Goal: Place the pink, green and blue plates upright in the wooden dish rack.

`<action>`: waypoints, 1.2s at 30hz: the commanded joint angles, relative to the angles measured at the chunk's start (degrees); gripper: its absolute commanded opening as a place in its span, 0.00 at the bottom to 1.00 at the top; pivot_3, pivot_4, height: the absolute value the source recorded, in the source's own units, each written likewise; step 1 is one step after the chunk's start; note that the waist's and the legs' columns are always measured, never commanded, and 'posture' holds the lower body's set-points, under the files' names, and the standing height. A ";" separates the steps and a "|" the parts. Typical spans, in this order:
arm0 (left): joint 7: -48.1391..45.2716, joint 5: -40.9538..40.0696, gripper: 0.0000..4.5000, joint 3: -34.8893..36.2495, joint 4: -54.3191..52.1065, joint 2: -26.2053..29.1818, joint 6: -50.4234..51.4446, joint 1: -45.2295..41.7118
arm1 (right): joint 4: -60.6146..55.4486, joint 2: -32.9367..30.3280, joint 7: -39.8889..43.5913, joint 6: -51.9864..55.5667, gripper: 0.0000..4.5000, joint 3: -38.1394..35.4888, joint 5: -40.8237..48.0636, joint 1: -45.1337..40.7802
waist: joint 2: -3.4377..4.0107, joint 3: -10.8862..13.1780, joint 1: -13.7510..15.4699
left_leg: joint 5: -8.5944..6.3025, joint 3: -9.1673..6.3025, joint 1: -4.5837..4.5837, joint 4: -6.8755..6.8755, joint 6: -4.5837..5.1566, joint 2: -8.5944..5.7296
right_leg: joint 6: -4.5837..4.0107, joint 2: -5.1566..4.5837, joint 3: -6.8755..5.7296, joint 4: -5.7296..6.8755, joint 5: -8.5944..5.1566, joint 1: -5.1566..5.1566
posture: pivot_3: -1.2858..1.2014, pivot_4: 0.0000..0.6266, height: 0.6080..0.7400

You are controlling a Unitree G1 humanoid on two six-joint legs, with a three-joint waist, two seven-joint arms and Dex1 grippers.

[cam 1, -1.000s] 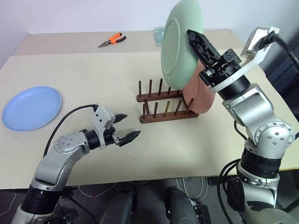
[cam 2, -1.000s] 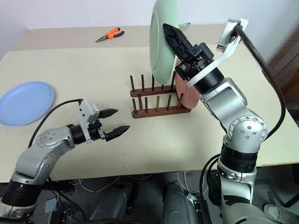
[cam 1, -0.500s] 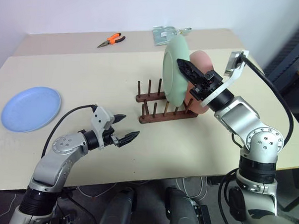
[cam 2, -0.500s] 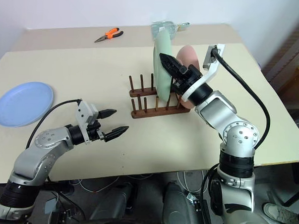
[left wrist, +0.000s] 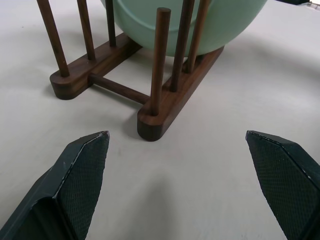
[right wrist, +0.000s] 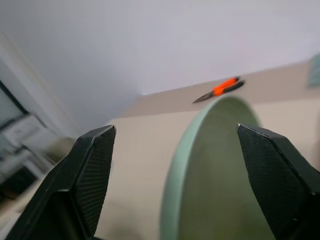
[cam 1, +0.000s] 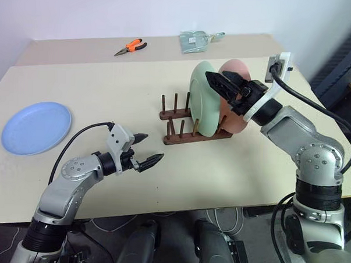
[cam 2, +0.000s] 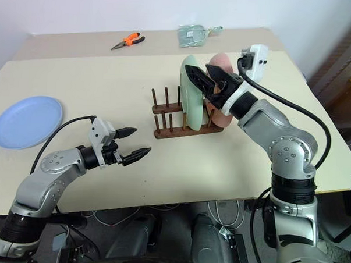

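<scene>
Right hand (cam 2: 205, 85) hovers at the top edge of the green plate (cam 1: 201, 103), its two black fingers spread wide to either side of the rim and not closed on it. That plate stands upright between the pegs of the wooden dish rack (cam 1: 187, 127), with the pink plate (cam 1: 237, 114) upright just behind it in the same rack. Left hand (cam 1: 146, 151) is held low over the counter (cam 1: 107, 93) in front of the rack, fingers wide apart and holding nothing; several bare pegs stand between it and the green plate. Well off toward the robot's left, the blue plate (cam 1: 36, 126) lies flat on the counter. At the far side, orange-handled pliers (cam 1: 131, 47) rest on a second, slightly darker counter surface, and a small clear packet (cam 1: 197, 39) lies near them. Both surfaces are pale beige and matte, and a plain white wall rises behind them. No writing can be read.
</scene>
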 commanded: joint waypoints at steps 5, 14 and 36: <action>0.90 0.05 1.00 3.01 -0.74 1.33 -0.41 0.80 | -5.18 -5.41 12.24 -5.21 0.90 1.86 -10.94 -4.03 | -0.01 0.00 -0.02 | 0.00 0.00 0.00 -0.01 0.00 0.01 | 0.00 0.00 0.00 0.00 0.00 0.00 | 0.52 0.24 0.94; 35.09 7.21 1.00 27.71 10.51 -3.86 0.96 -6.09 | -7.52 -8.04 26.15 -15.55 0.95 19.99 -34.28 -8.33 | -0.14 -0.03 0.03 | 0.00 -0.04 0.00 0.01 -0.02 0.11 | 0.03 0.10 -0.06 0.00 0.01 -0.03 | 0.52 0.24 0.94; 64.43 -16.70 0.14 62.05 19.11 -14.18 22.90 -18.12 | -5.85 0.43 31.60 -19.72 1.00 22.54 -45.77 -1.60 | -0.59 -0.14 0.00 | 0.07 -0.17 0.01 0.04 -0.24 0.00 | 0.02 0.04 -0.16 0.08 0.05 -0.01 | 0.52 0.24 0.94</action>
